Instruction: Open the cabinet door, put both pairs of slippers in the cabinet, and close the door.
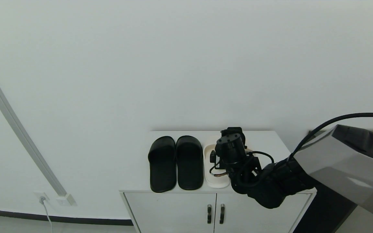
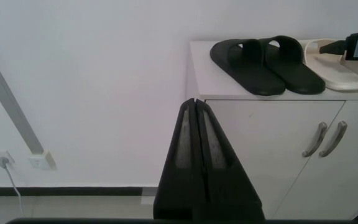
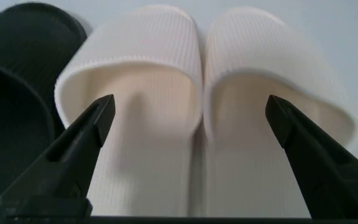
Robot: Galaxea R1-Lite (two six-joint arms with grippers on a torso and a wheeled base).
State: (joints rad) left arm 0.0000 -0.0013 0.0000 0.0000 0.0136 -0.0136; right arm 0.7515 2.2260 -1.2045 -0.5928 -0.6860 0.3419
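- Cabinet (image 1: 170,210): a low white unit against the wall. Both doors are shut, and the two handles (image 1: 209,213) stand side by side at the centre seam.
- Black slippers (image 1: 180,165): the pair lies side by side on the cabinet top, heels at the front edge.
- White slippers (image 3: 148,112): the second pair lies just beside the black pair on the robot's right, partly hidden under the right arm in the head view.
- Right tool (image 3: 189,106): poised at the white pair with its fingers spread wide and nothing between them. Each fingertip is at the opening under one slipper's strap rather than outside the pair. They are about level with the straps.
- Left tool (image 2: 196,109): fingers pressed together, holding nothing. It is held to the left of the cabinet, well apart from the handles.
- Hazard 1: with the doors shut, a lifted pair has nowhere to go. One tool would have to hold the slippers while the other works a handle.
- Hazard 2: closing from this spread would probably squeeze two soft straps together. One slipper could slide free or hang by its edge.
- Hazard 3: an approach off-centre could nudge the neighbouring black slipper, or push a white one off the front edge.
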